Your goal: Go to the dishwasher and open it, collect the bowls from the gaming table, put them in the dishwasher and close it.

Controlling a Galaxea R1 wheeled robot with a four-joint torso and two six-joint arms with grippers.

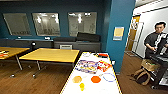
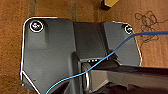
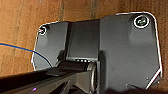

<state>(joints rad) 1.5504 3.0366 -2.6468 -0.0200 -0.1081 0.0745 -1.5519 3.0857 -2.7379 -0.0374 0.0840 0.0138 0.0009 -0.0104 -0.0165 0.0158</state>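
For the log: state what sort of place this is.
Probably an office break room or common area: yellow-topped tables on a wood floor, teal walls with interior windows, and a white table holding colourful items. A person stands by a doorway.

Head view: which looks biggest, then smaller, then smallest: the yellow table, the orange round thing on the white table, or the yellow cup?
1. The yellow table looks by far the biggest.
2. The orange round thing on the white table.
3. The yellow cup looks smallest, though the orange thing is not much bigger.
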